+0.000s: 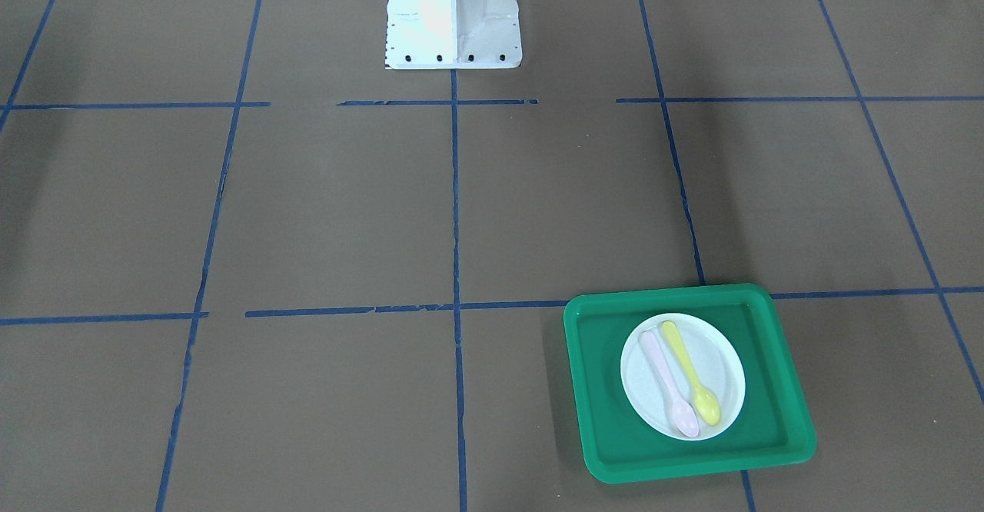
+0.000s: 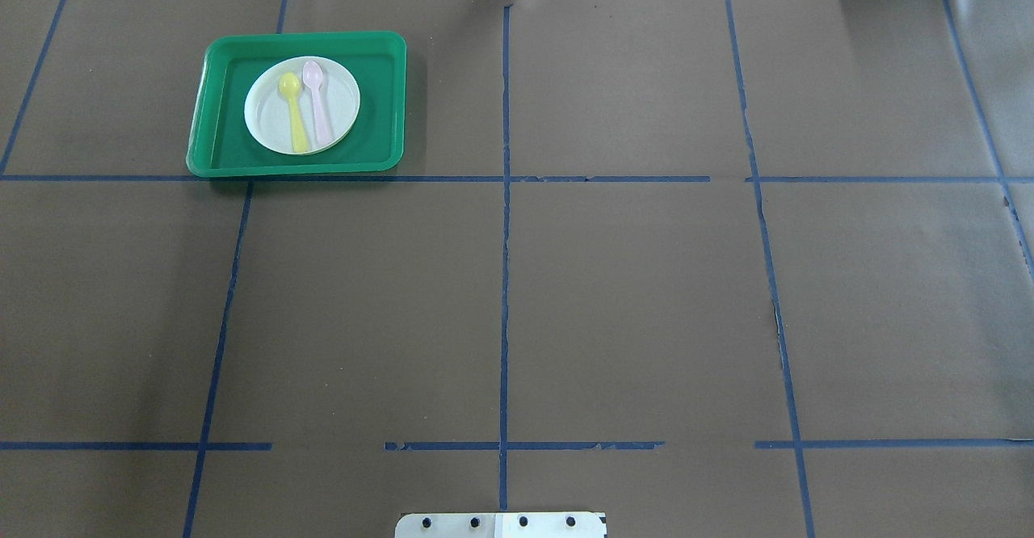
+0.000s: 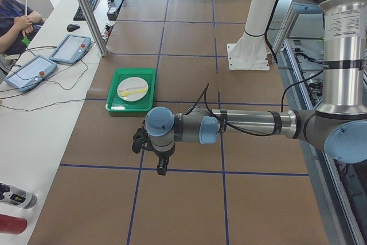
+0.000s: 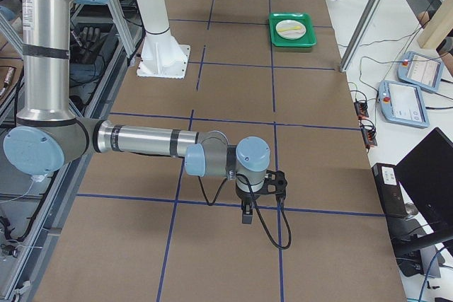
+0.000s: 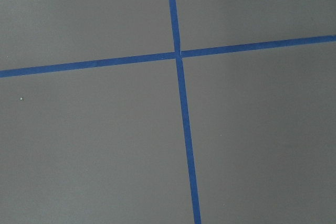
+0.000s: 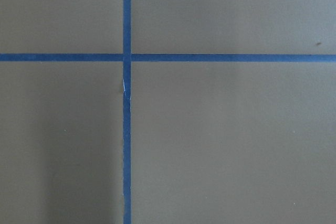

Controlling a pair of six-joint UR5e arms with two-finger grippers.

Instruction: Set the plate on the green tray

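The white plate (image 1: 723,366) lies in the middle of the green tray (image 1: 692,466), with a pink spoon (image 1: 667,381) and a yellow spoon (image 1: 692,377) on it. They also show in the overhead view: plate (image 2: 262,110), tray (image 2: 299,168). My left gripper (image 3: 162,167) shows only in the exterior left view, hanging over bare paper well away from the tray (image 3: 114,104). My right gripper (image 4: 246,213) shows only in the exterior right view, far from the tray (image 4: 291,42). I cannot tell whether either is open or shut. Both wrist views show only paper and tape.
Brown paper with a grid of blue tape lines (image 2: 505,279) covers the table. The robot's white base (image 1: 452,16) stands at the table's edge. Tablets (image 3: 69,50) and cables lie on a side bench, where a person (image 3: 14,24) sits.
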